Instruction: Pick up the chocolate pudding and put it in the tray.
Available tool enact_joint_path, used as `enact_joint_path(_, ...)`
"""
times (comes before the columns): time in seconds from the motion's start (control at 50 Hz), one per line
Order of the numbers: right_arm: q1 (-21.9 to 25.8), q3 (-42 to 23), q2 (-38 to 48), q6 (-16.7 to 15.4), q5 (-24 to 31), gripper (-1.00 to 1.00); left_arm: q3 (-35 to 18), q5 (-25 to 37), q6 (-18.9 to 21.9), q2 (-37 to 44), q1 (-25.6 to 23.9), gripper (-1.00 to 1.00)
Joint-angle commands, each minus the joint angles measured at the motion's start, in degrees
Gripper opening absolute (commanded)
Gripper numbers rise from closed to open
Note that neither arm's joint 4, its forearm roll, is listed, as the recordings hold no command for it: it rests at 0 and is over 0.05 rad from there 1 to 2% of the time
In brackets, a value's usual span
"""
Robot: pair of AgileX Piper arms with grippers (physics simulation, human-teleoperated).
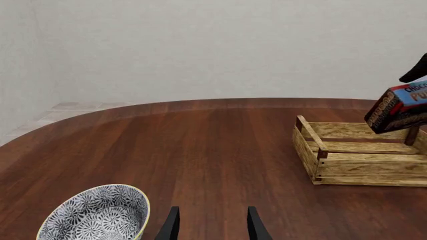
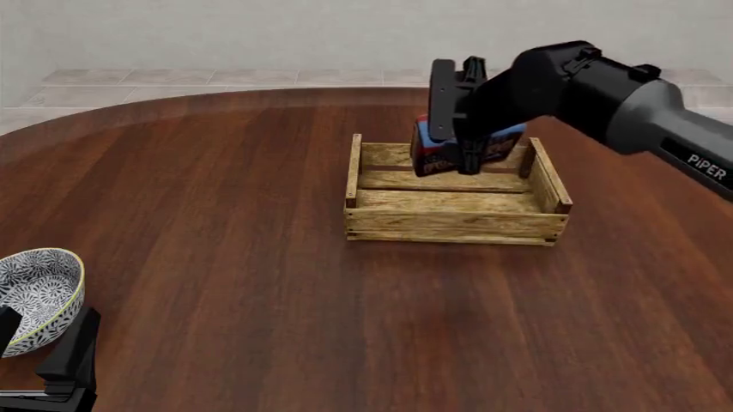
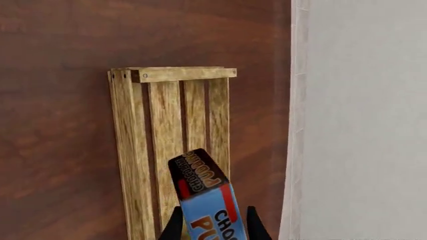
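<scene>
Pudding lifted, not yet released over tray.
Your right gripper [image 2: 468,129] is clamped on the chocolate pudding [image 2: 432,148], tilted in the air above the tray's [image 2: 458,225] far end. Pickup done; lowering and release remain. Left gripper [image 1: 212,225] sits parted, empty, near the bowl [image 1: 97,214].

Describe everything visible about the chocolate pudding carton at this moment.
The chocolate pudding is a small rectangular carton, blue top with orange lettering and a red patch, dark brown end. It is tilted, clamped between the right gripper's black fingers, held above the far side of the wooden tray, not resting on its slats.
</scene>
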Motion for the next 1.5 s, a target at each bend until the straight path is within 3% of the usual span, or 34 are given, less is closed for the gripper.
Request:
enact_joint_path(0.02, -0.6, -2.1, 3.5, 0.4, -3.0, -1.0, 0.0, 0.0, 0.0, 0.0, 0.0, 1.0)
enact_joint_path(0.88, -0.3, -6.8, 10.9, 3.2, -6.4, -1.0, 0.0, 0.0, 0.0, 0.0, 0.0, 1.0)
enact_joint_path(1.0, -0.8, -7.5, 12.5, 2.2, -6.9, -1.0, 0.0, 0.0, 0.0, 0.0, 0.0, 1.0)
enact_joint_path(1.16, 0.0, -9.3, 13.8, 3.8, -7.0, -1.0, 0.0, 0.0, 0.0, 0.0, 0.0, 1.0)
enact_joint_path(1.5, -0.2, -7.0, 14.7, 5.0, -7.9, -1.0, 0.0, 0.0, 0.0, 0.0, 0.0, 1.0)
